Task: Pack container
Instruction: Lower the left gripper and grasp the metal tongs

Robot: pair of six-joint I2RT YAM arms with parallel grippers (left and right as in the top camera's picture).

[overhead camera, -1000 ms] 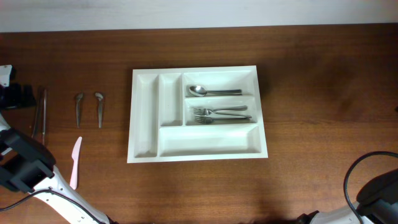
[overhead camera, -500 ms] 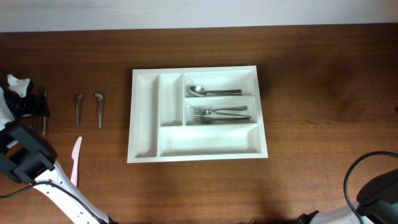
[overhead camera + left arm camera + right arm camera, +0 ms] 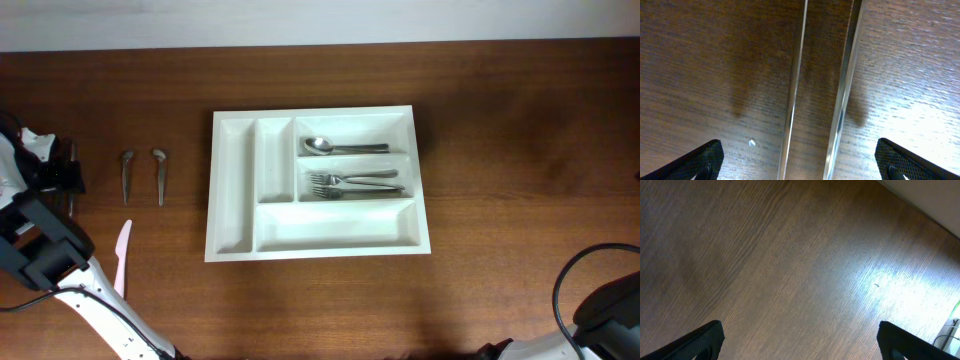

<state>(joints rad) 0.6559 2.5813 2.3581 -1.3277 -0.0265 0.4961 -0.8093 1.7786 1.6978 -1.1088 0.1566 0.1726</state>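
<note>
Dark wood table [image 3: 520, 150] fills every view, with a pale wall strip along its far edge. At the far left, the left gripper [image 3: 58, 172] now sits farther in over the table than a second ago, and it is down low over a pair of slim metal sticks [image 3: 846, 90] lying side by side. Whether they are knives seen edge-on or chopsticks I cannot tell. Its fingers are spread wide with nothing between them but those sticks below, so I judge this to be the approach to the next pick, with a squeeze to follow.

Just to the right, two small metal utensils [image 3: 127, 174] lie apart from each other, and a pink plastic knife [image 3: 121, 258] lies nearer the front edge. None of these have shifted.

At the table's middle, the container [image 3: 232, 190] stays put. One spoon [image 3: 340, 147] lies in its upper long compartment and forks [image 3: 355, 183] lie in the middle one. The lower long compartment and both narrow upright ones are bare, so packing looks well short of done.

At the far right, the right gripper [image 3: 800, 342] is splayed and unladen over bare wood, well apart from everything and unmoved.
</note>
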